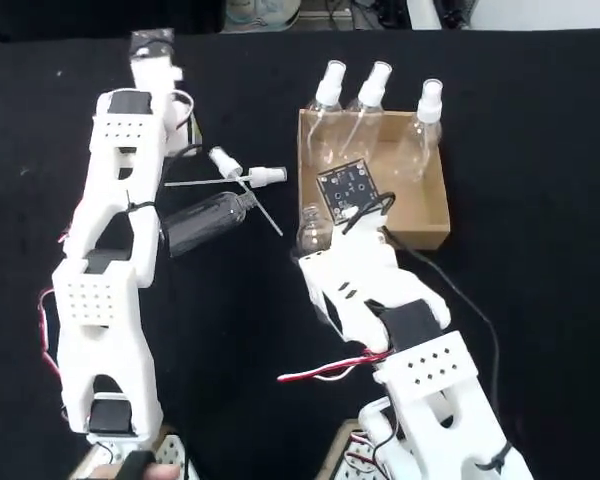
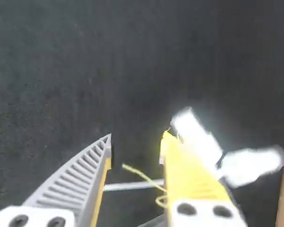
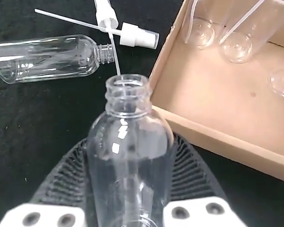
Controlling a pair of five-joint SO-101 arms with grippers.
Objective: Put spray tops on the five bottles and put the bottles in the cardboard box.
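The right gripper is clamped around an uncapped bottle, neck up, just outside a corner of the cardboard box. Three capped bottles stand inside the box along its far wall. A second open bottle lies on its side on the black table, with two loose spray tops crossed just beyond its neck. The left gripper hangs with its jaws apart and holds nothing. The blurred white shapes beside its yellow finger are probably those tops.
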